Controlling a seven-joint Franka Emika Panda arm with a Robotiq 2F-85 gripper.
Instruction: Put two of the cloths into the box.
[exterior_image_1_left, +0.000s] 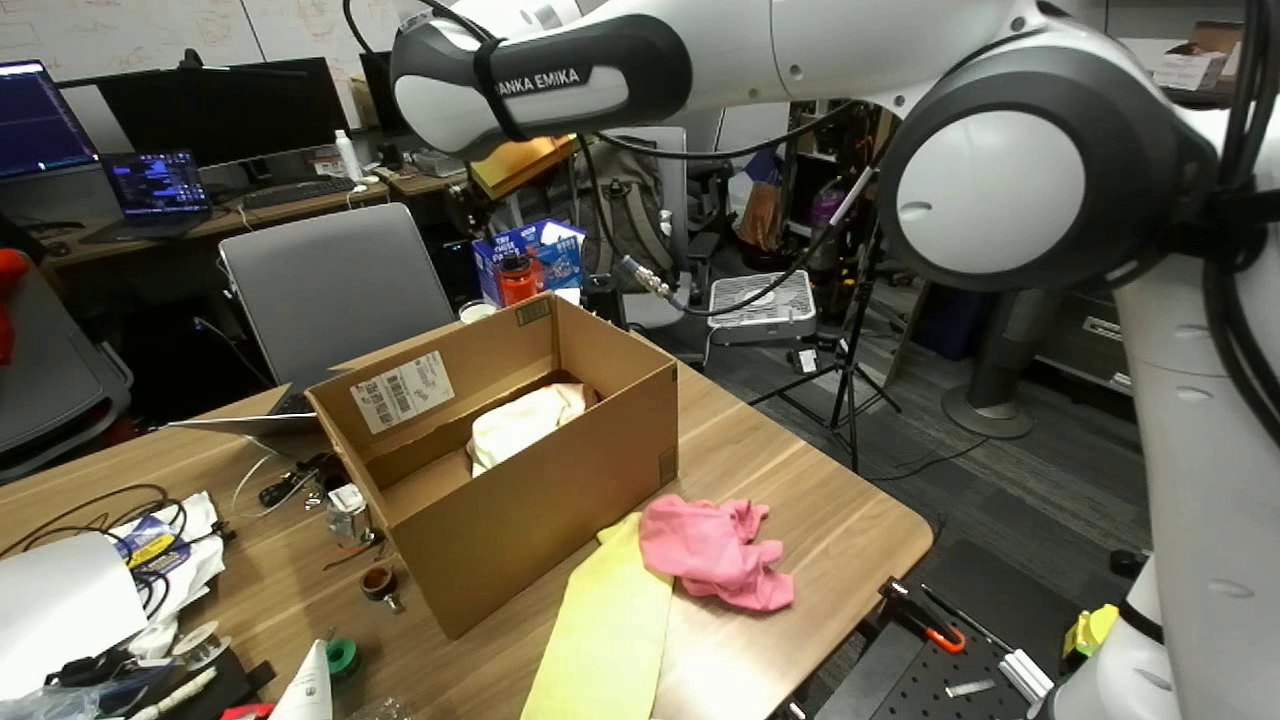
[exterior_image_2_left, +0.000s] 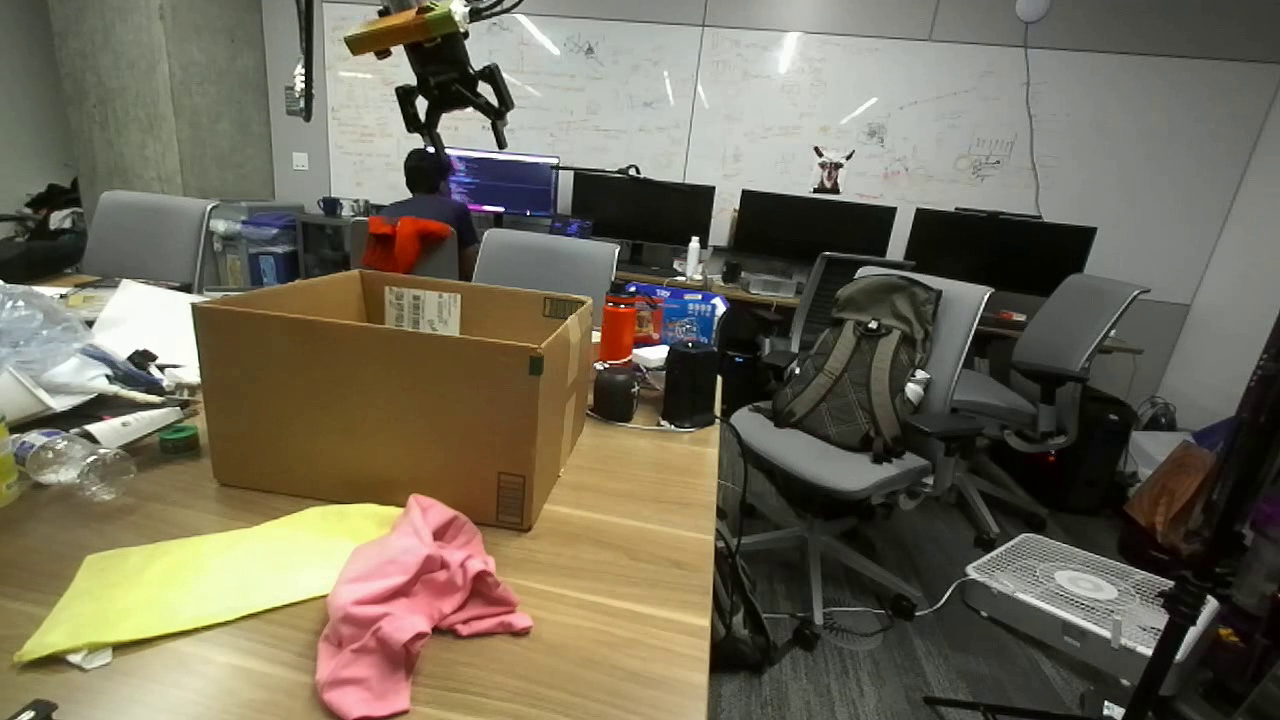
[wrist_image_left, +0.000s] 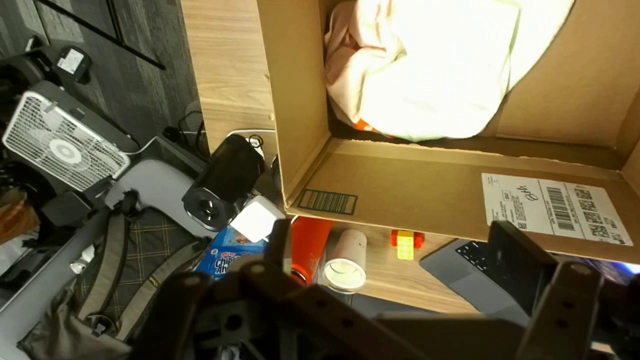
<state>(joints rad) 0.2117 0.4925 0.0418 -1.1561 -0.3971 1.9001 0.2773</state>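
The open cardboard box (exterior_image_1_left: 540, 530) stands on the table and shows in both exterior views (exterior_image_2_left: 370, 410). A pale, crumpled cloth (exterior_image_1_left: 525, 425) lies inside it; in the wrist view the cloth (wrist_image_left: 435, 80) is overexposed, with a pinkish side. A yellow cloth (exterior_image_1_left: 605, 630) lies flat on the table before the box, also in an exterior view (exterior_image_2_left: 230, 570). A crumpled pink cloth (exterior_image_1_left: 715, 555) overlaps its end (exterior_image_2_left: 410, 600). My gripper (exterior_image_2_left: 468, 143) is open and empty, high above the box. In the wrist view its fingers (wrist_image_left: 392, 240) are wide apart beyond the box's labelled wall.
An orange bottle (exterior_image_2_left: 618, 328), a black cylinder (exterior_image_2_left: 690, 385), a cup (wrist_image_left: 346, 262), toy bricks (wrist_image_left: 406, 242) and a laptop (wrist_image_left: 475, 275) are around the box. Papers and cables (exterior_image_1_left: 150, 560) and a green tape roll (exterior_image_1_left: 342, 657) lie at one side. A backpack (exterior_image_2_left: 850, 370) sits on a chair.
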